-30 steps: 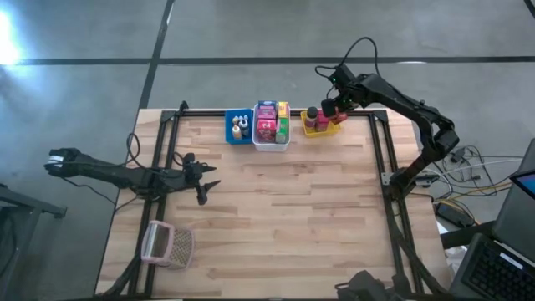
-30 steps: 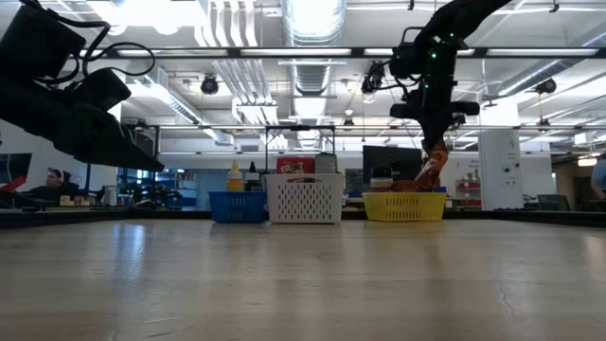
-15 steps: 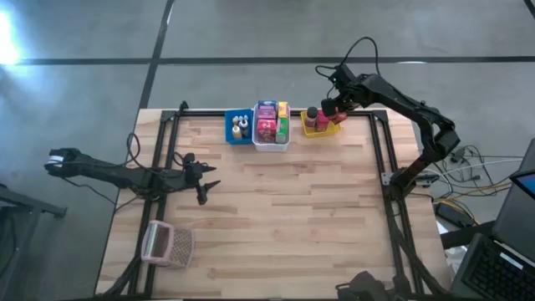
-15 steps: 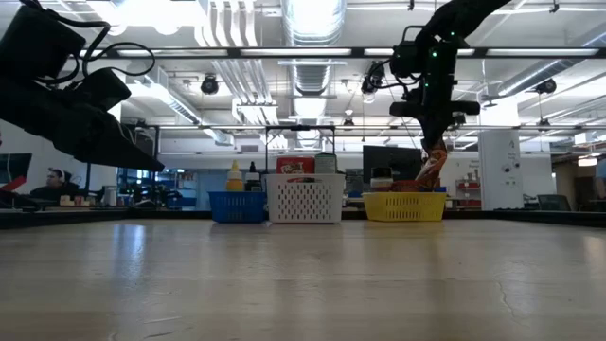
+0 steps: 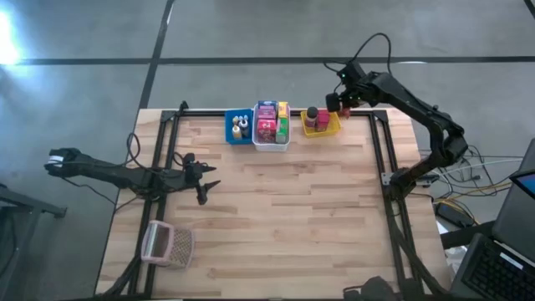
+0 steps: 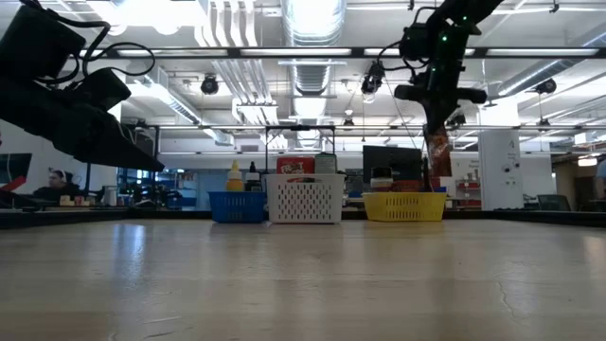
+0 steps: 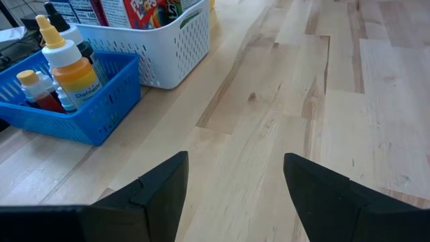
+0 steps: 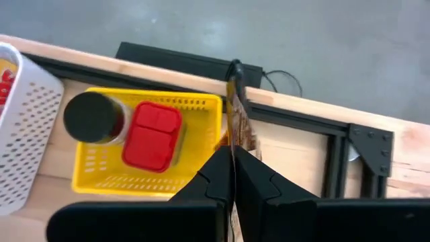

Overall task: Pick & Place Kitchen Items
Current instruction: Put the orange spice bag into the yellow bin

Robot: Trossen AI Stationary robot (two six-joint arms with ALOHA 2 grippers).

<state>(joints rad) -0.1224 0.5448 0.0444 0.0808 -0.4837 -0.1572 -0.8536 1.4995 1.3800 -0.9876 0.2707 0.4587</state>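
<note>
Right now a thin brown packet (image 8: 240,131) hangs edge-on from the right end effector (image 8: 233,176), whose fingers are pinched closed on its top; in the low view it dangles above the yellow bin (image 6: 404,206), toward that bin's right end. Inside the bin sit a dark-lidded jar (image 8: 93,116) and a red box (image 8: 154,135), touching side by side. Whether the packet is coming out or going in cannot be told from these views. Either way, the step is best done by keeping the pinch firm and moving straight up or down, so that the limp packet clears the bin's rim and does not swing into the jar.

Next to it stand a white bin (image 5: 271,140) of boxes and a blue bin (image 7: 94,114) of small bottles, all along the far edge of the bench (image 5: 284,209). The right arm reaches from the bench's right side, elbow bent, wrist pointing down. The left arm rests low over the bench's left part, its left end effector (image 7: 232,185) open and empty. A pinkish mesh basket (image 5: 167,243) lies near the front left corner.
</note>
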